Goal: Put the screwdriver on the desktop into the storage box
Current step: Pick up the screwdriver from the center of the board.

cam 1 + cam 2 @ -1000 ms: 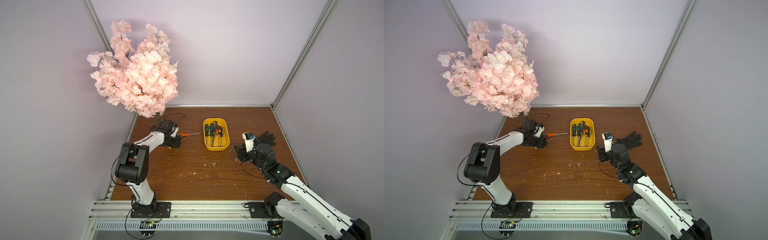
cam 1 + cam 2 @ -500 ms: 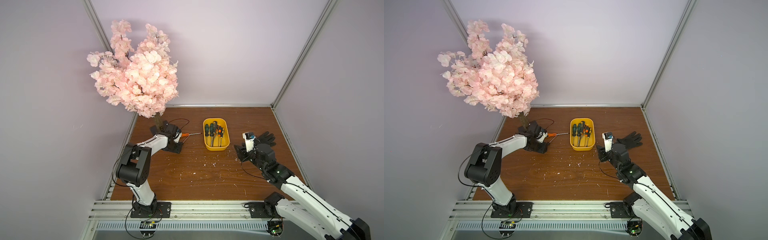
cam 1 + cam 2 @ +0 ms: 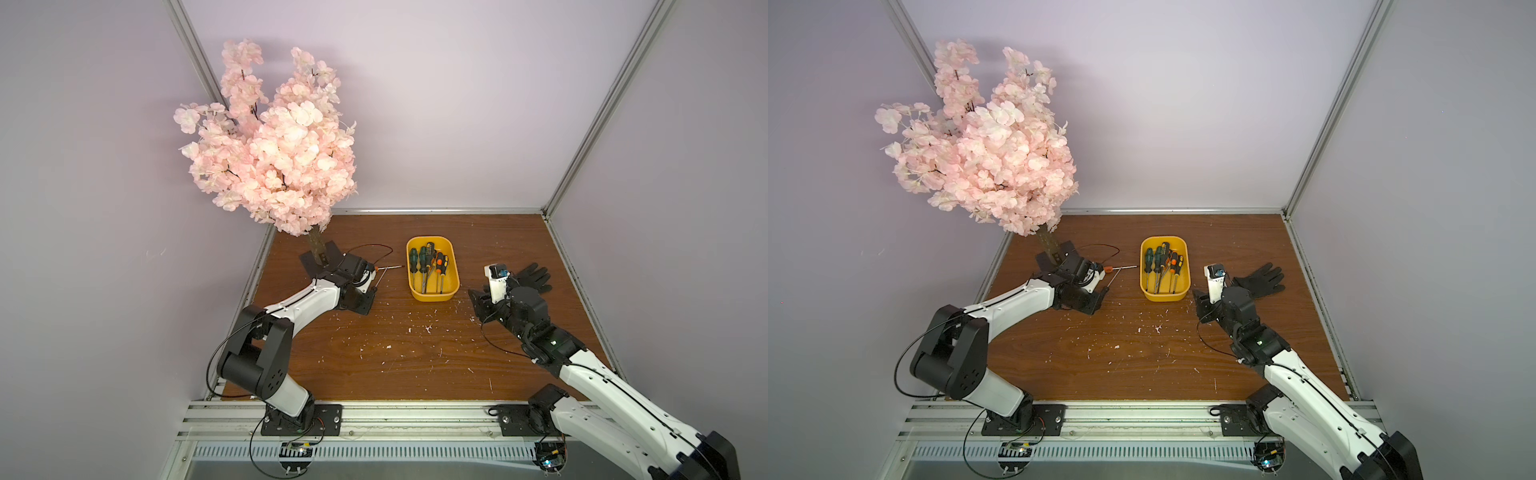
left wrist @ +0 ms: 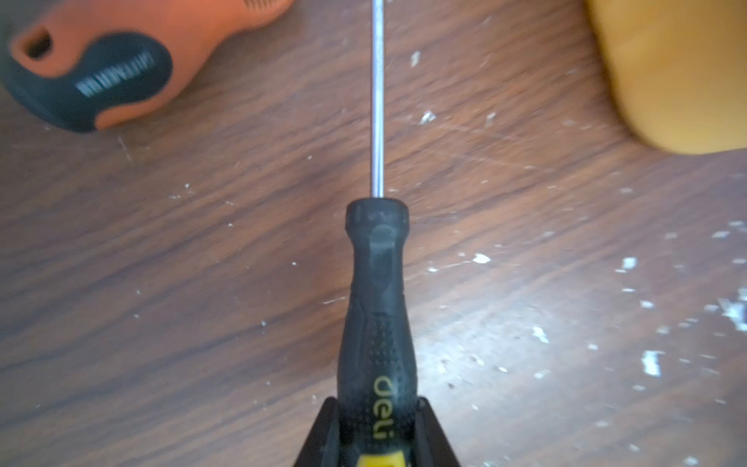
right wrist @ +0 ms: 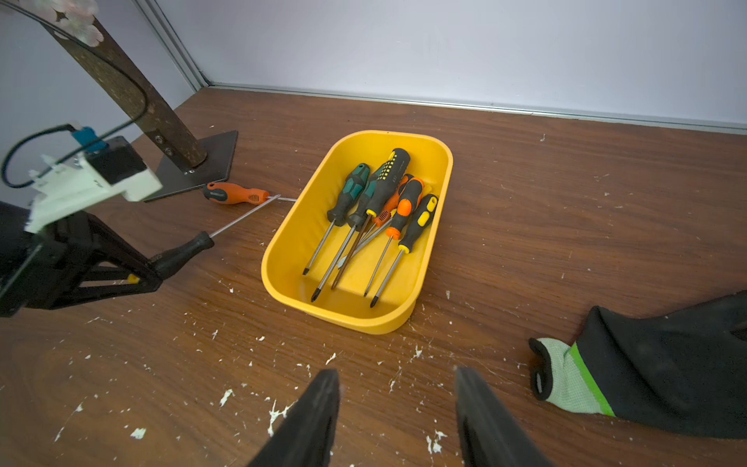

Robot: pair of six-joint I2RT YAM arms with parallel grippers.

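My left gripper (image 4: 378, 404) is shut on the handle of a black screwdriver (image 4: 378, 323) with yellow lettering. The tool stays low over the brown desktop (image 3: 395, 353), left of the yellow storage box (image 3: 432, 297). Its shaft (image 5: 242, 216) points toward the box and crosses the shaft of an orange screwdriver (image 5: 236, 193) lying by the tree base. In both top views the left gripper (image 3: 1101, 293) covers most of the black handle. Several screwdrivers (image 5: 376, 210) lie inside the storage box (image 5: 283, 250). My right gripper (image 5: 396, 380) hovers open and empty just to the right of the box, near its front corner.
A pink blossom tree (image 3: 274, 166) rises from a dark square base (image 5: 202, 161) at the back left, close behind the left gripper. A black glove (image 5: 667, 372) lies to the right of the box. White flecks dot the board. Walls enclose three sides.
The left jaws have closed on the black screwdriver's handle, and the left arm has shifted a little. The right arm has not moved.
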